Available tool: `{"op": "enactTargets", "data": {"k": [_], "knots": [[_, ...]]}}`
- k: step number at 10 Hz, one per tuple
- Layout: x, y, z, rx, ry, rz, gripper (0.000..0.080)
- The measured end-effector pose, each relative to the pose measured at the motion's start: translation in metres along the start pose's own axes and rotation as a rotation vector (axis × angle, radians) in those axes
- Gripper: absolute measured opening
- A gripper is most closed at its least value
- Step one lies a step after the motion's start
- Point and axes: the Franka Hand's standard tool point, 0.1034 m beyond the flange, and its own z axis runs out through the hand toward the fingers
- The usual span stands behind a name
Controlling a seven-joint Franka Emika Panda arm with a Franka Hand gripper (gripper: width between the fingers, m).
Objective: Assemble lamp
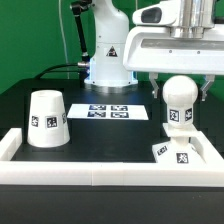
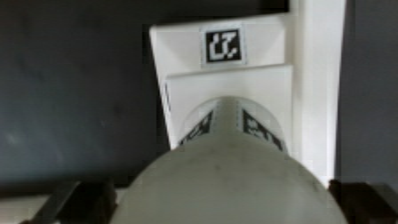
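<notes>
My gripper [image 1: 180,95] hangs at the exterior view's right, shut on the ball top of the white bulb [image 1: 178,108], which it holds upright. The small blocky base [image 1: 172,152] lies just below the bulb, in the corner of the white rail; I cannot tell whether they touch. In the wrist view the bulb [image 2: 222,165] fills the space between my fingers [image 2: 75,202], and the base [image 2: 222,60] with its square tag lies beyond it. The large cone shade [image 1: 46,118] stands on the table at the exterior view's left.
The marker board [image 1: 108,111] lies flat mid-table behind the parts. A white rail [image 1: 100,178] runs along the front and up both sides of the black table. The arm's white pedestal [image 1: 108,50] stands at the back.
</notes>
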Motion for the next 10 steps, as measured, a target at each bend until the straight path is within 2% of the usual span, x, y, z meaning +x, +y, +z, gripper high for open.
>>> {"op": "enactTargets", "data": {"k": [4,10], "knots": [[-0.0042,-0.0053,0.0009,-0.010,-0.051,0.360,0.0579],[-0.0036,-0.0089,0.0014,0.022,-0.115,0.842,0.0579]]}}
